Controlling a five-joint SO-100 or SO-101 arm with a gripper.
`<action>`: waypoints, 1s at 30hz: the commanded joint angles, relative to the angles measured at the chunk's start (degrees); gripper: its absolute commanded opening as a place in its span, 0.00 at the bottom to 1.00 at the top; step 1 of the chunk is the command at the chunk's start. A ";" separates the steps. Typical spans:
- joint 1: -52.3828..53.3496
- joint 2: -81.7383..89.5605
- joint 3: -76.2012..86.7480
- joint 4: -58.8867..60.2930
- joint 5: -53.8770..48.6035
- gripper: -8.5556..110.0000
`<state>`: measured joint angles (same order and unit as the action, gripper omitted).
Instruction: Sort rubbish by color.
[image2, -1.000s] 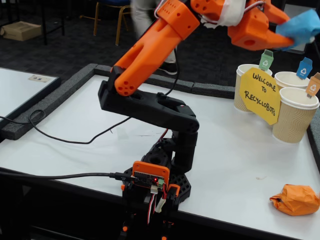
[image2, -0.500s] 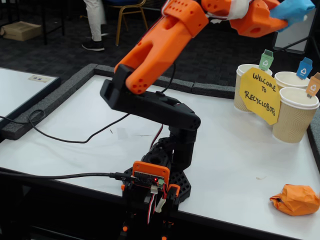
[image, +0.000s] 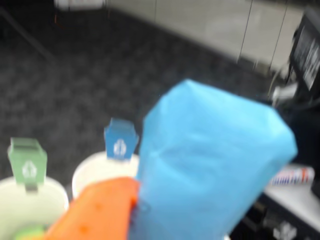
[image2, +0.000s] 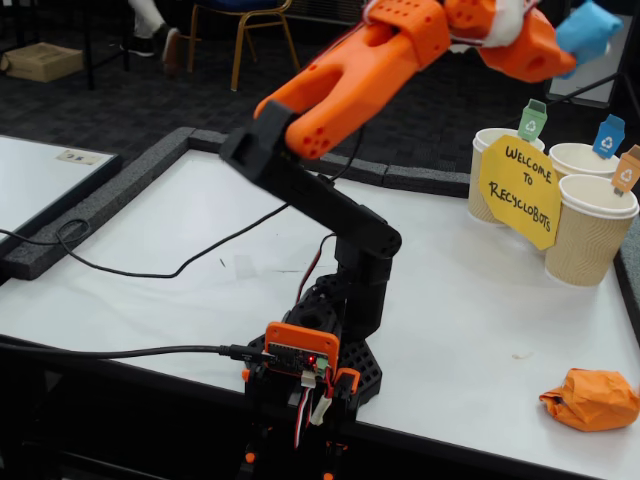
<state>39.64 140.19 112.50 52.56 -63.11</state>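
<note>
Blue paper wad (image2: 588, 30) sits clamped in the jaws of the gripper (image2: 572, 45), raised high above the paper cups (image2: 592, 235) near the tabletop's far right edge. Orange wad (image2: 592, 399) lies on the white tabletop (image2: 180, 230) by its near right corner.

The arm (image2: 350, 75) has bright orange printed links dotted with small holes, joined by black segments, on a black base (image2: 335, 370). An orange plate (image2: 300, 350) at the base's 6 o'clock carries a red light and bundled wires. White wrapping, perhaps tape, rings the wrist. A black cable (image2: 110, 352) leaves toward 9 o'clock
</note>
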 joint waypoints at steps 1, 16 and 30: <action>-1.23 -0.70 -8.35 -1.58 -3.52 0.07; -10.37 1.41 -5.80 12.22 -4.31 0.07; -15.56 1.58 -5.27 10.81 -4.31 0.07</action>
<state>25.14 138.96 112.50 66.18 -66.45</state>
